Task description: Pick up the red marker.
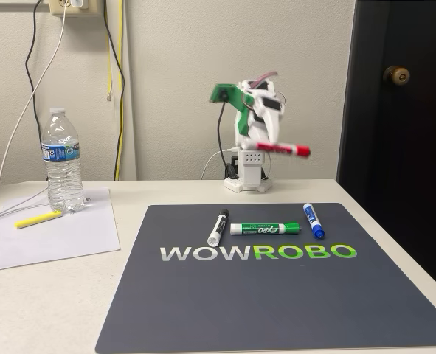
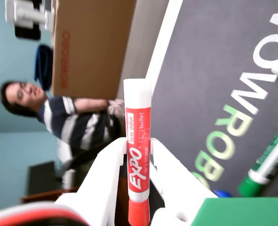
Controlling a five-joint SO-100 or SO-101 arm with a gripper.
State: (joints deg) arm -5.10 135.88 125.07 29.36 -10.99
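The red marker (image 1: 280,148) hangs level in the air at the back of the table, above the arm's white base, with my gripper (image 1: 264,145) shut on its barrel. Its red cap points right in the fixed view. In the wrist view the red marker (image 2: 139,141) stands between my two white fingers (image 2: 108,169), its red Expo label facing the camera, and my gripper (image 2: 139,162) is clamped around it.
On the dark mat (image 1: 277,295) lie a black-capped marker (image 1: 218,227), a green marker (image 1: 265,228) and a blue marker (image 1: 313,220). A water bottle (image 1: 61,161) and a yellow highlighter (image 1: 37,219) sit on paper at left. A person (image 2: 68,122) sits beyond the table.
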